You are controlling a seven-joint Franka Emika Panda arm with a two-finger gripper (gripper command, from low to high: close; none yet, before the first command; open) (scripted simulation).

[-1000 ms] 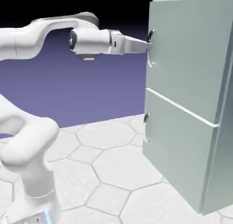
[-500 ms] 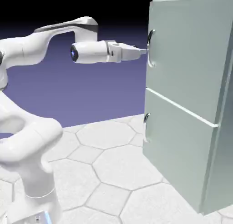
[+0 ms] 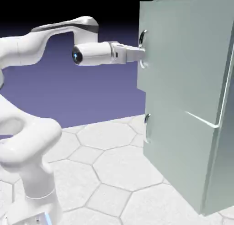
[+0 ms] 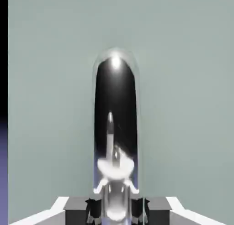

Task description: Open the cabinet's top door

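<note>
Two fingertips (image 4: 157, 210) of the end effector (image 3: 142, 54) close on the top door's handle (image 3: 143, 48), upper right of the exterior view; the top door (image 3: 189, 55) stands slightly ajar above the lower door (image 3: 180, 151), pale floor tiles (image 3: 105, 174) spreading lower centre.

pale grey-green cabinet (image 3: 183, 142), silvery-black upper handle (image 4: 115, 96), white arm (image 3: 27, 142), blue-violet backdrop (image 3: 91, 91)
</note>
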